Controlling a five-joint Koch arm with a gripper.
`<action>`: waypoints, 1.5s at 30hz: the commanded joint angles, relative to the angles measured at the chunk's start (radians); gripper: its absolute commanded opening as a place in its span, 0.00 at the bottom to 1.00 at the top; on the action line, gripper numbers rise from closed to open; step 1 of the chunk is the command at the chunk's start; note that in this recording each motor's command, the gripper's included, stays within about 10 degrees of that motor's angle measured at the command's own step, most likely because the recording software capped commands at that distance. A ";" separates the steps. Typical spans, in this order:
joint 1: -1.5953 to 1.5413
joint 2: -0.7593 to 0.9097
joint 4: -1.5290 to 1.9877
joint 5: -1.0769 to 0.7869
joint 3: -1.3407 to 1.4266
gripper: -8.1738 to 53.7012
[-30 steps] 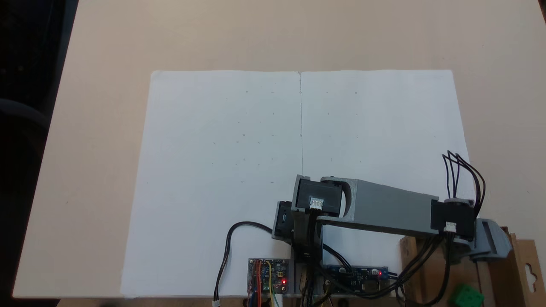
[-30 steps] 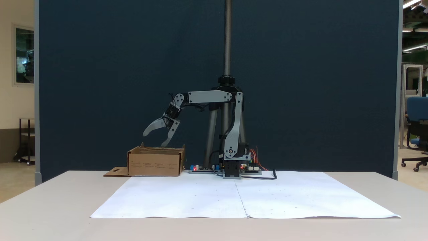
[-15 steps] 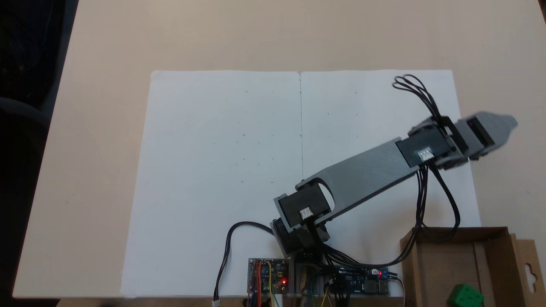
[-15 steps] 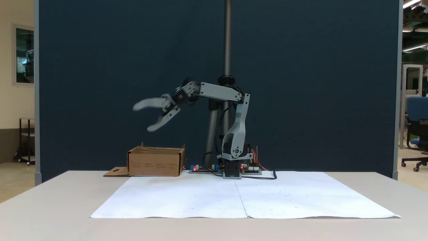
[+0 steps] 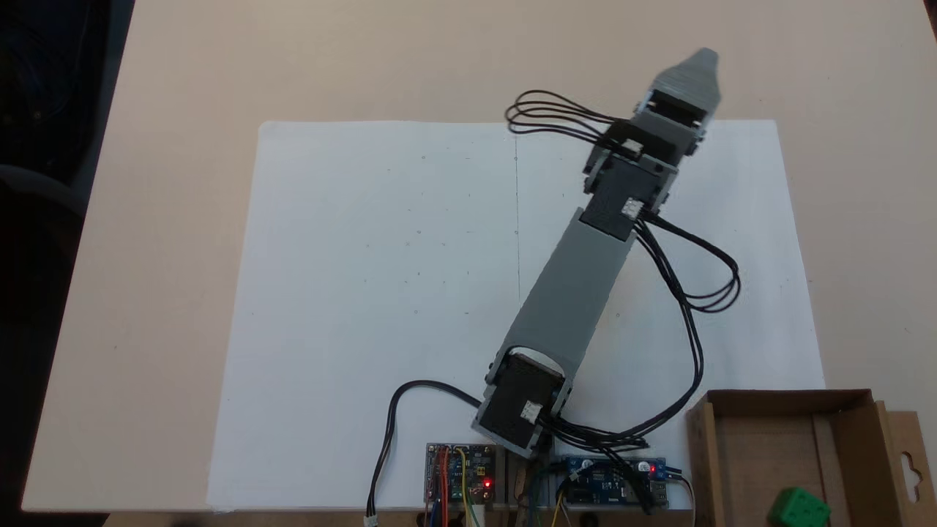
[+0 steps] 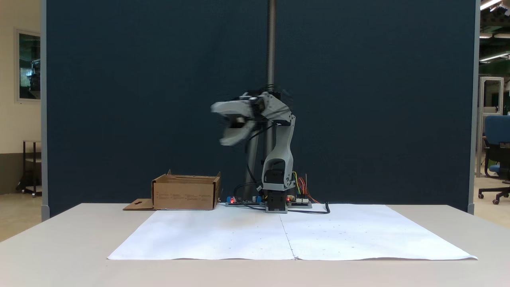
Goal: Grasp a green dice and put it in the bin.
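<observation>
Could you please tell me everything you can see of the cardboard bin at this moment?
The bin is a shallow box of plain brown cardboard with low walls and an open top. In a fixed view from above, a flap with a hang-hole cutout sticks out from its right side, and an inner fold line runs down its floor. It sits flat on the table beside the white paper sheet. The green dice rests inside, near the picture's bottom edge. The gripper is open, high and well clear of it.
</observation>
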 commanded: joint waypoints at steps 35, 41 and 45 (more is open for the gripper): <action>-0.436 0.442 -1.150 0.031 1.330 0.83; -0.437 0.446 -1.337 0.032 1.450 0.83; -0.437 0.454 -1.426 0.032 1.465 0.84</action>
